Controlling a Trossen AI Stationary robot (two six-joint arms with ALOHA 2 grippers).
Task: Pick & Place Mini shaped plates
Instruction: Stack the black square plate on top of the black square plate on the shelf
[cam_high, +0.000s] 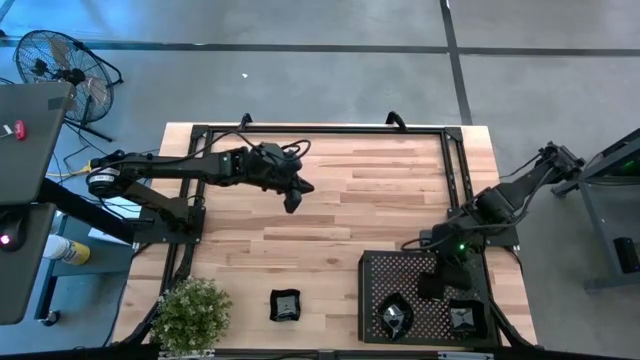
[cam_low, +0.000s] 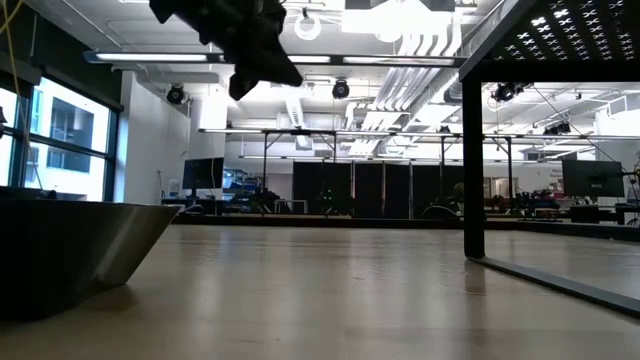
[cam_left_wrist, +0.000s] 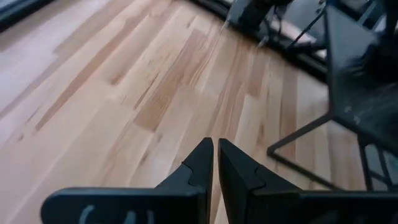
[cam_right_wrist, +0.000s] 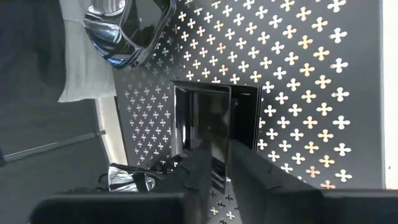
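Observation:
My right gripper (cam_high: 430, 287) hangs over the black perforated tray (cam_high: 375, 270) at the table's near right corner. It is shut on a glossy black square mini plate (cam_right_wrist: 205, 118). Two more mini plates (cam_high: 395, 316) (cam_high: 462, 318) lie on the tray near its front edge. Another mini plate (cam_high: 285, 305) sits on the bare wood near the front edge, and looms dark in the low view (cam_low: 70, 250). My left gripper (cam_high: 293, 200) is shut and holds nothing, high above the middle of the table (cam_left_wrist: 215, 155). My right gripper (cam_right_wrist: 219, 168) pinches the near wall (cam_right_wrist: 219, 146) of the square plate between its two fingers. The fingers come slanting down from above. The plate lies flat, open side up, with its bottom on the perforated tray (cam_right_wrist: 298, 93).
A potted plant (cam_high: 190, 315) stands at the near left corner. A black tube frame (cam_high: 320, 130) runs along the table's far and side edges. The tray stands on thin legs (cam_low: 472, 170). Bare wood stretches between the two arms.

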